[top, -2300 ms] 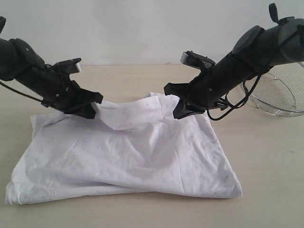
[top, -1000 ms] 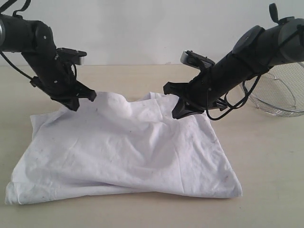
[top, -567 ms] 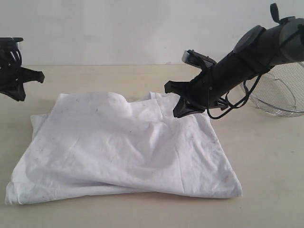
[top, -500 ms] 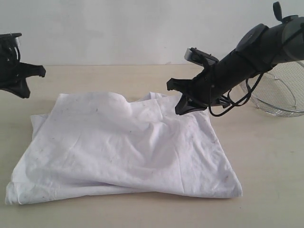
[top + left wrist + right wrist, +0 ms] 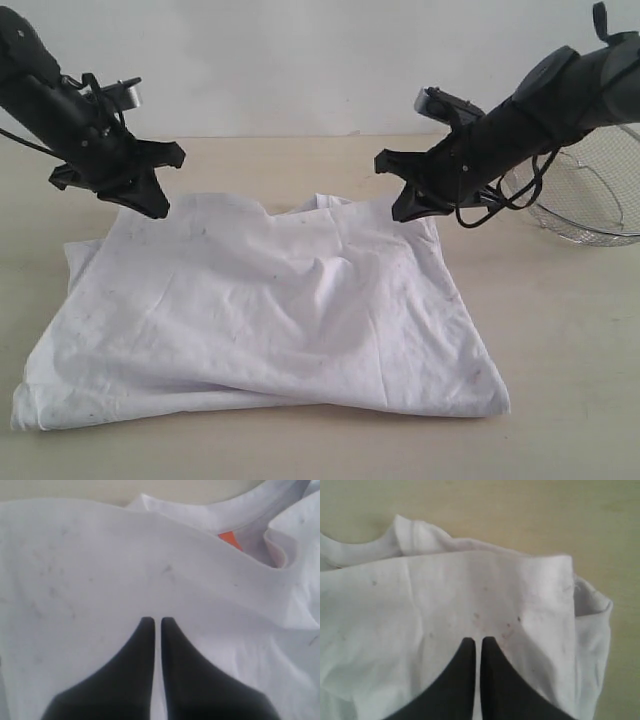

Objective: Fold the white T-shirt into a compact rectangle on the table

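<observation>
1. The left gripper [image 5: 158, 207] hangs over the far-left corner of the folded cloth. Its jaws are pressed together with nothing between them. The left wrist view shows only a thin slit between the dark fingers and bare fabric beneath. I cannot tell whether the tips brush the cloth.

2. The white T-shirt [image 5: 270, 310] lies spread on the table [image 5: 560, 340], centred between the two arms with its plain side up. It looks doubled over. A top layer ends at the far edge just short of the collar [image 5: 272, 500], which peeks out with an orange tag [image 5: 229, 536] inside it. At the near edge, stacked layers show. I judge that one fold is down. The piece is still a broad, rumpled shape wider at the near side, so narrowing folds remain before it is a compact rectangle.

3. The right gripper [image 5: 402, 213] sits over the far-right corner, mirroring the other arm. Its jaws are likewise pressed together and empty, with cloth below the tips rather than between them. Both tools stand at matching corners of one edge, probably so the layer lies even and square. To take that edge again, the jaws would have to part first.

4. A wire-mesh basket [image 5: 580, 205] stands at the far right, well apart from the shirt and clear of the work.
</observation>
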